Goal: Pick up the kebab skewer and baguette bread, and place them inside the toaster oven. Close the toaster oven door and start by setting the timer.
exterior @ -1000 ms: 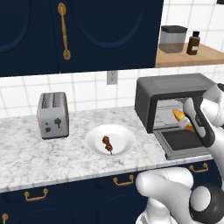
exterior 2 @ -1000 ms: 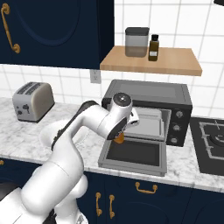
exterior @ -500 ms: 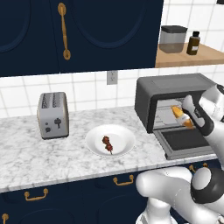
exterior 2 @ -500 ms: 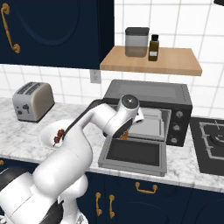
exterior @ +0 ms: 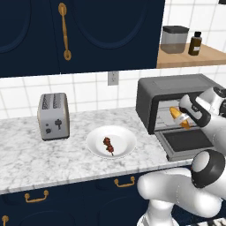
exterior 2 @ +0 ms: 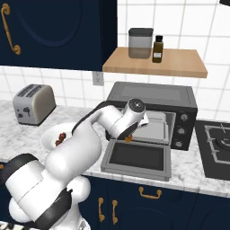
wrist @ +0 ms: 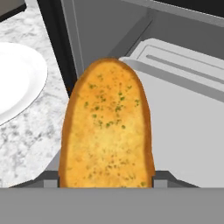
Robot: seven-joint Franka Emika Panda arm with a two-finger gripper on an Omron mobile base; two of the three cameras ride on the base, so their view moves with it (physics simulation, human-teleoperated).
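Observation:
My gripper (wrist: 106,179) is shut on the baguette bread (wrist: 107,131), a golden-orange loaf pinched between the two fingertips (wrist: 50,179). The baguette (exterior: 178,116) hangs at the left side of the toaster oven's (exterior: 176,88) open mouth, above the toaster oven door (exterior: 185,142), which lies folded down flat. A light grey tray (wrist: 183,122) sits inside the oven just beyond the loaf. The kebab skewer (exterior: 108,145) lies on the white plate (exterior: 95,141) to the oven's left. From the right base view, the gripper (exterior 2: 130,134) is at the oven (exterior 2: 152,94) opening over the door (exterior 2: 137,157).
A silver two-slot toaster (exterior: 53,115) stands on the marble counter left of the plate. A wooden shelf (exterior 2: 155,65) above the oven carries a jar (exterior 2: 140,42) and a dark bottle (exterior 2: 157,48). A stove top (exterior 2: 218,150) lies right of the oven.
The arm has carried the baguette a little further toward the oven's mouth, and its elbow has swung. The grip is unchanged. The skewer and plate have not moved.

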